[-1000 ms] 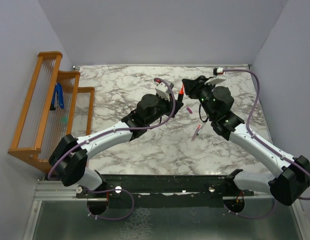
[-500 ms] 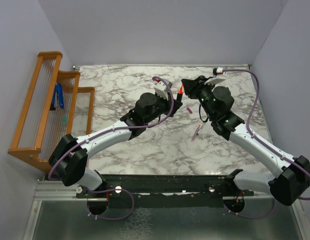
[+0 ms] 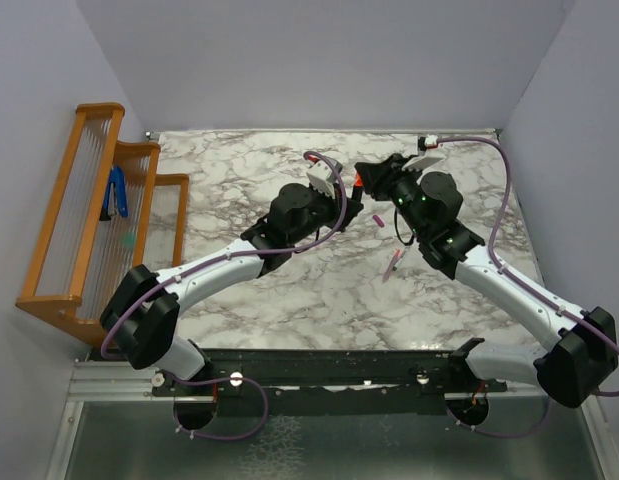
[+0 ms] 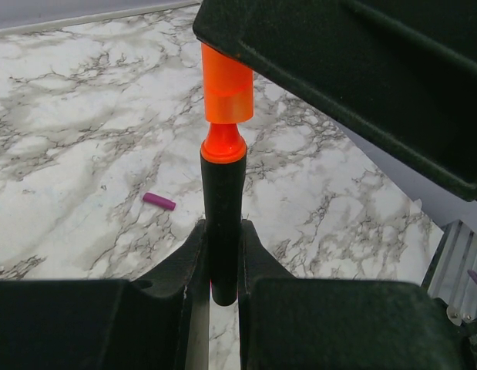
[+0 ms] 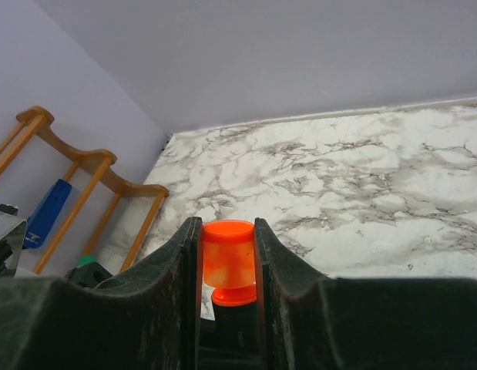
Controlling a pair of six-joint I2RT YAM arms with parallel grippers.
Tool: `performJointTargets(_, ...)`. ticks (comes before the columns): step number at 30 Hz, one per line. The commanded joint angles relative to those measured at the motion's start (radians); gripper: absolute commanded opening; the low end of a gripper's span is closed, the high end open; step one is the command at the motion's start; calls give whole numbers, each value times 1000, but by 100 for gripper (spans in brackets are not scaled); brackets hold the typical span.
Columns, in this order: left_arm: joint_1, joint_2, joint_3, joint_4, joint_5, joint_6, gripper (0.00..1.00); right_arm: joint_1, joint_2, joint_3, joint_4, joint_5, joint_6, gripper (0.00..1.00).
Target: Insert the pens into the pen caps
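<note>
My left gripper (image 3: 341, 198) (image 4: 221, 231) is shut on the short black marker (image 4: 221, 216), whose orange tip (image 4: 223, 146) points away from it. My right gripper (image 3: 369, 181) (image 5: 227, 231) is shut on the stubby orange cap (image 5: 227, 254) (image 4: 226, 85). The cap sits over the marker's tip, with the orange collar still showing below it (image 5: 235, 293). Both are held above the marble table (image 3: 239, 170). A magenta-purple cap (image 3: 379, 220) (image 4: 159, 202) lies on the table. Two thin pale pens (image 3: 392, 265) lie right of centre. I cannot make out the pale pink cap.
A wooden rack (image 3: 89, 210) (image 5: 84, 166) stands at the left edge and holds a blue-handled tool (image 3: 117, 192) (image 5: 47, 212). Walls close the table at the back and at both sides.
My right gripper has moved a little left toward the left gripper, and the orange cap now covers the marker's tip. The left arm has shifted slightly.
</note>
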Motion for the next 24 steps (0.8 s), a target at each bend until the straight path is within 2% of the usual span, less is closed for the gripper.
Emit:
performJointTargets(1, 7, 5, 22, 30, 9, 0, 0, 8, -2, -1, -21, -24, 2, 1)
performJointTargets(14, 40, 12, 70, 4, -55, 39, 0, 12, -17, -43, -81, -44, 11, 1)
performJointTargets(24, 29, 53, 151, -52, -217, 108, 0, 91, 43, 7, -179, 83, 22, 1)
